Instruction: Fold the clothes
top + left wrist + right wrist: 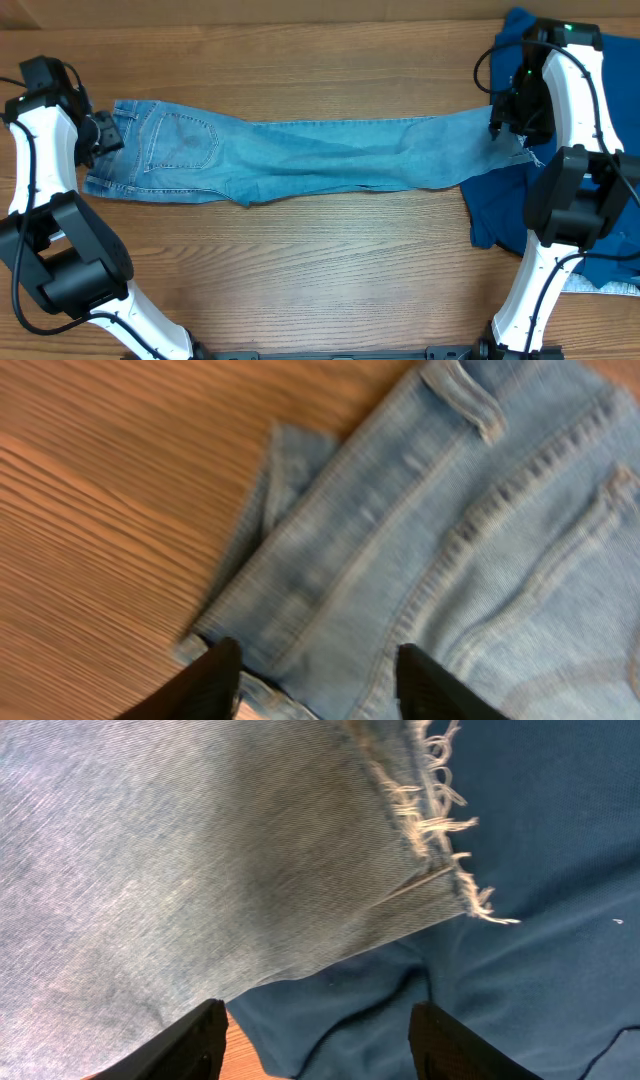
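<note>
Denim jeans [300, 155] — waistband [330, 550] under left pincer [318, 655], hem [430, 870] seemingly under right pincer [318, 1010].

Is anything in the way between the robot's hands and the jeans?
No, nothing visible. The left gripper hangs open right over the waistband of the jeans, and the right gripper hangs open by the frayed hem. The dark blue garment lies under that hem, not between.

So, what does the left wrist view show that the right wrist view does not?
Only the left wrist view: the waistband of the jeans with a belt loop, on the bare wooden table. Only the right wrist view: the frayed hem lying over a dark blue garment. Both: light denim below an open gripper, left gripper and right gripper.
</note>
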Available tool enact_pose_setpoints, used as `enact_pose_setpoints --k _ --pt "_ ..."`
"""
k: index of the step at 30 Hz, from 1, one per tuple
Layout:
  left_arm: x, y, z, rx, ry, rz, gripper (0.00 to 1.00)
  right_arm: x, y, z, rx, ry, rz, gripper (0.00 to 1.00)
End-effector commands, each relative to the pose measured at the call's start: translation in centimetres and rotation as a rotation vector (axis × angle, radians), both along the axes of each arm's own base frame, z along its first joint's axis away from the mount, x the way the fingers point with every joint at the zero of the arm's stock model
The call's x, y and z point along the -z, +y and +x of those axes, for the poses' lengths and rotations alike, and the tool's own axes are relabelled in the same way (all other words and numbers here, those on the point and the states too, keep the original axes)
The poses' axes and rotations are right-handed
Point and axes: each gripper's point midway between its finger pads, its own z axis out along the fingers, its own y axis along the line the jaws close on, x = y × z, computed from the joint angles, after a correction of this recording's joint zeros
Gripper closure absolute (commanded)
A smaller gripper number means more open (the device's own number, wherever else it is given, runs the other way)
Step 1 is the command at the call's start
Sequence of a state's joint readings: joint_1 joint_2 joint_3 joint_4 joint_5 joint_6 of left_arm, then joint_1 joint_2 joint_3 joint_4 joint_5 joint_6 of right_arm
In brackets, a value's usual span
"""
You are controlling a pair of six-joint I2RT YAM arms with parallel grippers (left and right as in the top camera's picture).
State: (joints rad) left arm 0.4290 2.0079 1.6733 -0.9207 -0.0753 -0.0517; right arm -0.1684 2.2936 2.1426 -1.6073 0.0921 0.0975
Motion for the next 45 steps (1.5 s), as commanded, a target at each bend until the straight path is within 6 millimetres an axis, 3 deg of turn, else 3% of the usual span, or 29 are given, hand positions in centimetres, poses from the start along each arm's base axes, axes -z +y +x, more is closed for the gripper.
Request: enact_pose_setpoints --k 1,6,13,17,23,29,36,38,41,45 --pt "-2.2 2.7 0.6 0.005 -0.051 0.093 0.44 -0.4 0.4 0.1 0.001 -0.016 0.017 0.38" --pt "-1.4 2.8 1.7 0.069 -0.107 0.026 0.44 -0.4 0.4 0.1 0.001 -0.015 0.017 0.38" --pt "4.5 0.5 2.6 0.133 -0.066 -0.147 0.45 -0.4 0.4 0.0 0.001 -0.011 0.018 0.38" --pt "7.2 -0.3 2.1 0.141 -0.016 -0.205 0.45 -0.5 0.4 -0.1 0.001 -0.010 0.017 0.38" --pt "6.5 0.6 2.4 0.135 -0.021 -0.161 0.46 -0.4 0.4 0.0 0.001 -0.011 0.017 0.39" --pt "0.5 2.0 6.2 0.158 -0.163 -0.100 0.44 -0.5 0.4 -0.1 0.001 -0.007 0.018 0.39" --pt "1.1 2.7 6.7 0.198 -0.165 -0.050 0.45 -0.5 0.5 -0.3 0.002 0.002 0.019 0.39" --pt "1.6 1.8 7.5 0.275 -0.185 -0.071 0.46 -0.5 0.5 -0.4 0.002 0.005 0.020 0.39" --pt "3.6 0.7 8.2 0.329 -0.184 -0.115 0.45 -0.5 0.5 -0.5 0.002 0.009 0.021 0.39" --pt "7.4 -0.1 7.6 0.328 -0.118 -0.171 0.44 -0.5 0.5 -0.7 0.002 0.015 0.022 0.39"
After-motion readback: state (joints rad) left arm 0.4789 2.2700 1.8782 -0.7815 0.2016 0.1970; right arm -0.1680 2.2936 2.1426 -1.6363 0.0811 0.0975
